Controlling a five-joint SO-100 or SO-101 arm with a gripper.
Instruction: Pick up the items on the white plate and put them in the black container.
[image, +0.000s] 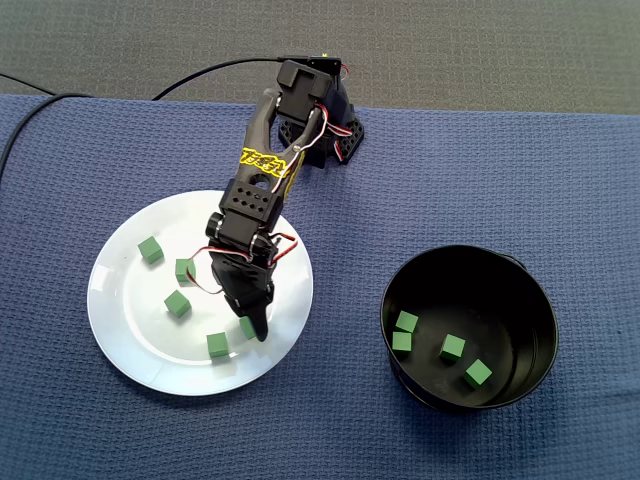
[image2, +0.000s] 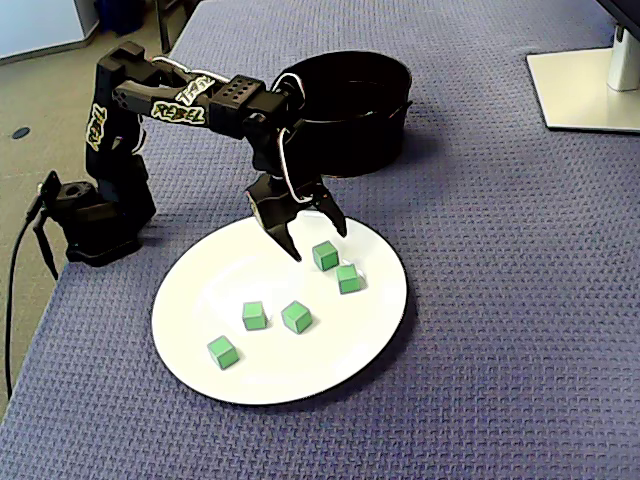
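A white plate holds several small green cubes. My black gripper is open and points down over the plate's side nearest the black container. One green cube lies on the plate just beneath the spread fingertips, and the jaws are not closed on it. In the fixed view from above, the gripper hides part of this cube. Another cube sits close beside it. Several green cubes lie inside the container.
The arm's base stands on the blue cloth beyond the plate, with a black cable running off it. A white monitor foot stands at the far right in a fixed view.
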